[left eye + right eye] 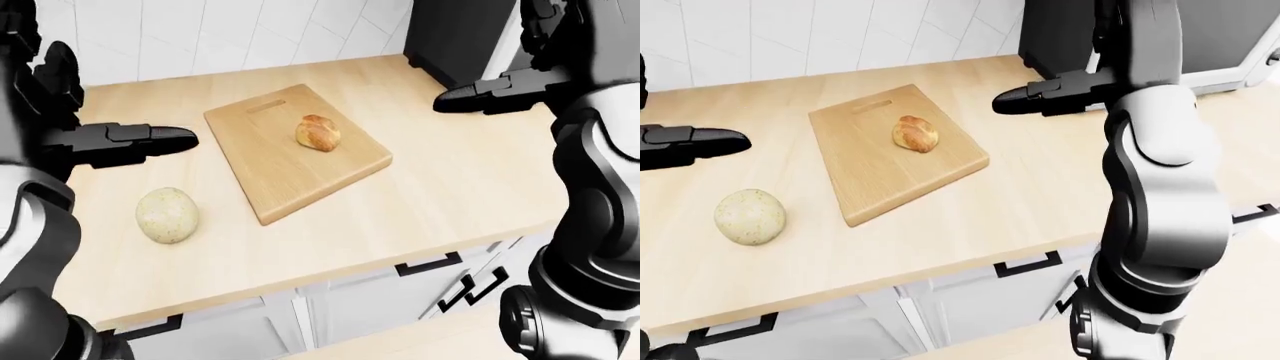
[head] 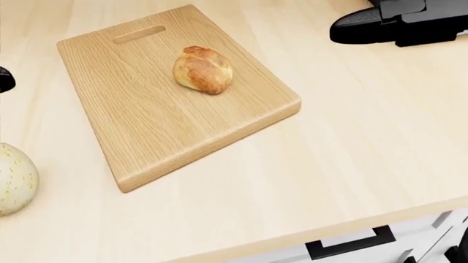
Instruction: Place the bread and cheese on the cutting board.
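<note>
A wooden cutting board [image 1: 290, 161] lies on the light wood counter. A browned bread roll [image 1: 318, 133] rests on the board's right half. The cheese [image 1: 167, 215], a pale speckled ball, sits on the counter to the left of the board, apart from it. My left hand [image 1: 165, 137] hovers above the counter up and left of the cheese, fingers stretched out flat, open and empty. My right hand [image 1: 465, 99] floats over the counter to the right of the board, fingers also extended, open and holding nothing. In the head view it shows at the top right [image 2: 358, 27].
A dark appliance [image 1: 460, 37] stands at the counter's top right corner against the white tiled wall. White drawers with black handles [image 1: 428, 264] run below the counter's near edge. My right arm [image 1: 1160, 172] fills the right side of the right-eye view.
</note>
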Robot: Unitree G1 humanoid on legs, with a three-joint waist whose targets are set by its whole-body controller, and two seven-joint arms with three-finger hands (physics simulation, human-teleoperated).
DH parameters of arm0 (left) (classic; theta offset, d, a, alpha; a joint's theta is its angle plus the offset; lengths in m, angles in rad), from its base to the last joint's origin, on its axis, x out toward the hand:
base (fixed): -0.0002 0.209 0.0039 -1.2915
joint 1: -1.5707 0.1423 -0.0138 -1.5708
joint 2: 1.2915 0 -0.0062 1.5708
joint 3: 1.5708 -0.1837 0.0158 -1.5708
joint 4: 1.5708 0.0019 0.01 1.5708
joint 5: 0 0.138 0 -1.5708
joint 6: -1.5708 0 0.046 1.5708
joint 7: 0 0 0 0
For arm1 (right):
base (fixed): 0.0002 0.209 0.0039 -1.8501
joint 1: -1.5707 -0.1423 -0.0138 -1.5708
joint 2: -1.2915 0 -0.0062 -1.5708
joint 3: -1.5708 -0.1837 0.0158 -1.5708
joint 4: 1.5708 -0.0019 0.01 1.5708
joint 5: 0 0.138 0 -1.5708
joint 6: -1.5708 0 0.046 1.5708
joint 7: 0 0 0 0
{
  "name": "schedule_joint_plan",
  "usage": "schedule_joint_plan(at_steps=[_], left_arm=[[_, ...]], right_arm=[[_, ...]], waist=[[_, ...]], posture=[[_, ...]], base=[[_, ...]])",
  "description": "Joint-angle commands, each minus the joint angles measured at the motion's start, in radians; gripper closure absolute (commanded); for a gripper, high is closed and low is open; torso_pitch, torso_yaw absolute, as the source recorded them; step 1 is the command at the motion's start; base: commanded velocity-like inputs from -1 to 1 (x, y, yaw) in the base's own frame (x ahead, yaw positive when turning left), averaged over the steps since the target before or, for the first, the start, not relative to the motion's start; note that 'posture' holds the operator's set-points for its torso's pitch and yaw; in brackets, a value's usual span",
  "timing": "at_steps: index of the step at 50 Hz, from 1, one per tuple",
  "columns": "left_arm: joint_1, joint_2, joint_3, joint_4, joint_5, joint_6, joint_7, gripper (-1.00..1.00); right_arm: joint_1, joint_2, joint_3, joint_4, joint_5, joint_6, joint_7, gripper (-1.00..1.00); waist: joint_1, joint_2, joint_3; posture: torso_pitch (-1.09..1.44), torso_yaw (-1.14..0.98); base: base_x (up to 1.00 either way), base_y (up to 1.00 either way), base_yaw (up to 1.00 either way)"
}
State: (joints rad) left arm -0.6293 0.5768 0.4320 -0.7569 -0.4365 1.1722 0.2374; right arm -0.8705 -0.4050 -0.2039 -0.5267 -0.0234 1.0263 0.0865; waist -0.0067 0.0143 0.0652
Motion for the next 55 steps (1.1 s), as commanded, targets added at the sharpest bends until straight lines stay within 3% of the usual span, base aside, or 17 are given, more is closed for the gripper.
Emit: schedule_joint_plan(at_steps=[1,8,13,32,42,55], left_arm=[[-0.001,0.01,0.023,-0.035,0.015,-0.03,-0.018,-1.0],[0.101,-0.034,0.036,-0.063,0.076,-0.066,-0.073,-1.0],[0.212,-0.091,0.089,-0.11,0.093,-0.148,-0.137,-1.0],[0.449,-0.239,0.06,-0.126,0.275,-0.411,-0.374,-1.0],[0.508,-0.313,0.042,-0.056,0.375,-0.545,-0.461,-1.0],[0.542,-0.353,0.017,-0.008,0.421,-0.632,-0.496,-1.0]], right_arm=[[-0.03,-0.012,-0.01,-0.025,0.0,-0.025,-0.007,-1.0],[-0.027,-0.01,-0.016,-0.018,0.025,-0.032,-0.021,-1.0],[-0.014,-0.008,-0.011,-0.004,0.03,-0.051,-0.029,-1.0],[0.006,0.015,0.008,0.024,0.001,-0.082,-0.022,-1.0],[0.007,0.028,0.017,0.033,-0.014,-0.091,-0.014,-1.0],[0.009,0.04,0.024,0.044,-0.031,-0.102,-0.004,-1.0]], waist=[[0.0,0.002,-0.026],[0.003,0.001,-0.028],[0.002,0.0,-0.029],[0.009,-0.005,-0.037],[0.011,-0.008,-0.04],[0.011,-0.011,-0.044]], posture=[[0.0,0.0],[0.0,0.0],[0.0,0.0],[0.0,0.0],[0.0,0.0],[0.0,0.0]], base=[[0.0,0.0,0.0],[0.0,0.0,0.0],[0.0,0.0,0.0],[0.0,0.0,0.0],[0.0,0.0,0.0],[0.0,0.0,0.0]])
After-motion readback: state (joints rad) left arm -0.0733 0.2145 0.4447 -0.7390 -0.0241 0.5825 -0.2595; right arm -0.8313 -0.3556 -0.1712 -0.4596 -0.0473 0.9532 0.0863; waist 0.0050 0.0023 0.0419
